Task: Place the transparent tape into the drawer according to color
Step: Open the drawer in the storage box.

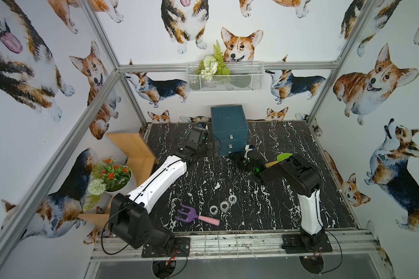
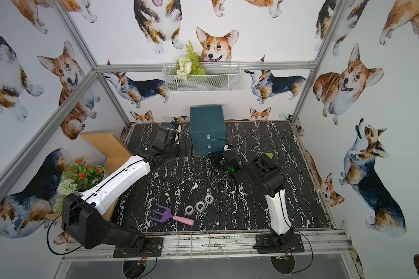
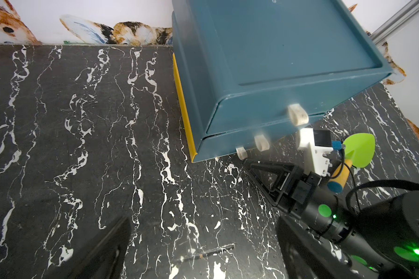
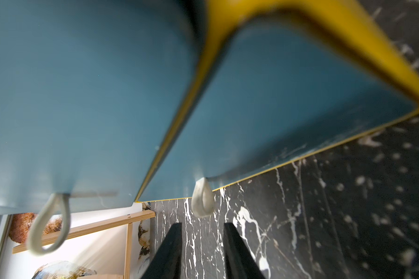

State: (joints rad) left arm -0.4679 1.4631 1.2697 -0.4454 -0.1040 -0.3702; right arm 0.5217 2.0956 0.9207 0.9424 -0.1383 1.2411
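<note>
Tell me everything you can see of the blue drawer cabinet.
The cabinet is a teal-blue box, plastic by its look, with a recessed flat top, yellow trim at its side and base, and three stacked drawers, each with a white loop pull. All drawers look shut. It stands upright on the black marbled table, at the back near the wall. Nothing lies on top. The right gripper holds its jaws open just in front of the lowest pull, not yet around it.

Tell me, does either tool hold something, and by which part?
Nothing is held. The right tool stands just short of the lowest drawer's loop, jaws apart; the left tool is open and empty.
</note>
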